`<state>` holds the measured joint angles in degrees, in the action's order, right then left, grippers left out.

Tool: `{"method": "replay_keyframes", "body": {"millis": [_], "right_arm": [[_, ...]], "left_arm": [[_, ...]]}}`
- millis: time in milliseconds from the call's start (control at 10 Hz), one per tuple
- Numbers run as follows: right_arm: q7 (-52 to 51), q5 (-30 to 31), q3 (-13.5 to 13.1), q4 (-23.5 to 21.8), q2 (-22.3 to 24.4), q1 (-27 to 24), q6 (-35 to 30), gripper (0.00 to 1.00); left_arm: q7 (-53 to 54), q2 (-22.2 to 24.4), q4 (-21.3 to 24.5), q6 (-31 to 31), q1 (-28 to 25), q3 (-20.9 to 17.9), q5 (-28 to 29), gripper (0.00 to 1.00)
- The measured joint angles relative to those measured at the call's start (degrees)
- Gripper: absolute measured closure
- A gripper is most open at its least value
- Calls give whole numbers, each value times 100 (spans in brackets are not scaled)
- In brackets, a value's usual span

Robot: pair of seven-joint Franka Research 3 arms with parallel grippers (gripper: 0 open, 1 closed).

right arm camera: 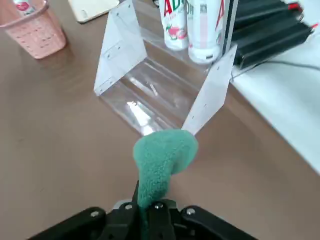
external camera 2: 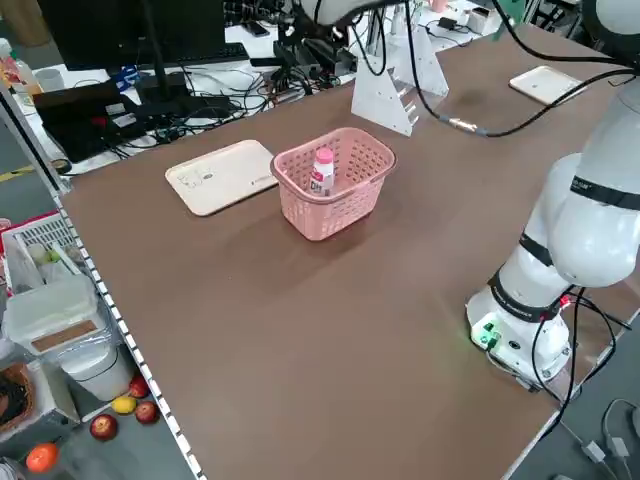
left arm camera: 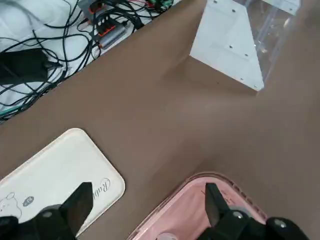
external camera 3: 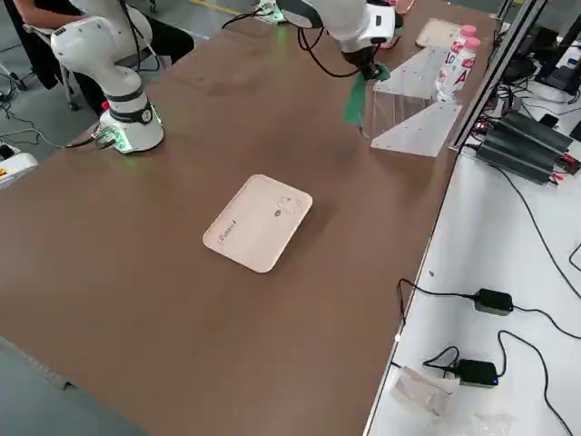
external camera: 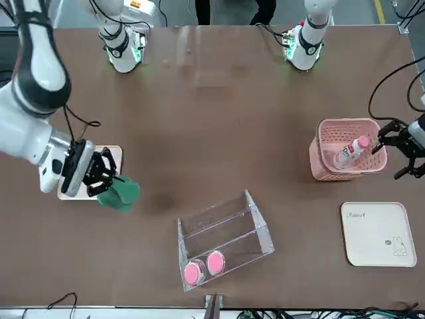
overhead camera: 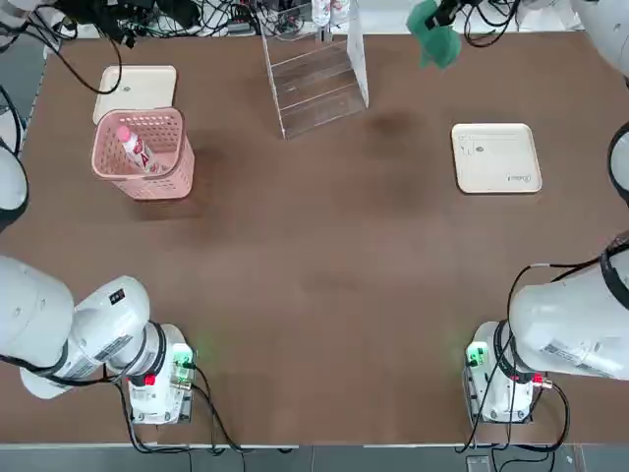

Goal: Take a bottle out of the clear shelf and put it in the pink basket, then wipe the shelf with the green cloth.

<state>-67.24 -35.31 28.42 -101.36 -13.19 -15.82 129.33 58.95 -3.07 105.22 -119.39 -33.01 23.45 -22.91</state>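
The pink basket (overhead camera: 147,157) stands at the far left with a white, pink-capped bottle (overhead camera: 133,147) leaning inside it. My left gripper (external camera: 397,147) hovers open beside the basket (external camera: 348,149), its fingers (left arm camera: 80,205) spread and holding nothing. The clear shelf (overhead camera: 314,74) sits at the far middle, and two more pink-capped bottles (external camera: 202,268) stand in it. My right gripper (external camera: 99,174) is shut on the green cloth (external camera: 119,193), which hangs in the air just to the right of the shelf (right arm camera: 150,85). The cloth (right arm camera: 162,160) is close to the shelf's side wall without touching it.
One cream tray (overhead camera: 138,88) lies behind the basket and another (overhead camera: 496,157) at the right. Cables and power bricks (external camera 3: 508,136) crowd the far edge behind the shelf. Both arm bases (overhead camera: 157,379) stand at the near edge.
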Motion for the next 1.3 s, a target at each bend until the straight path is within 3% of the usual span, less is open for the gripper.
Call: {"method": "replay_keyframes", "body": {"millis": [300,600,800,1000,1300], "right_arm": [[-116,-1559,9,-718,206,608,1667,95],[-138,-2654,8,-799,205,1463,3246,95],[-126,-3067,-4,-732,153,1868,3746,95],[-125,-3170,-13,-584,-103,2212,4176,95],[-125,-3186,-29,-248,-632,2609,4909,95]], "left_arm": [[-2097,1,-399,0,-7,530,1038,1],[-3699,-6,-873,334,1,828,1272,1],[-4657,-13,-1407,953,1,819,1456,1],[-5907,-28,-1576,1458,217,878,1872,1],[-6383,-40,-1880,2317,305,995,2024,0]]}}
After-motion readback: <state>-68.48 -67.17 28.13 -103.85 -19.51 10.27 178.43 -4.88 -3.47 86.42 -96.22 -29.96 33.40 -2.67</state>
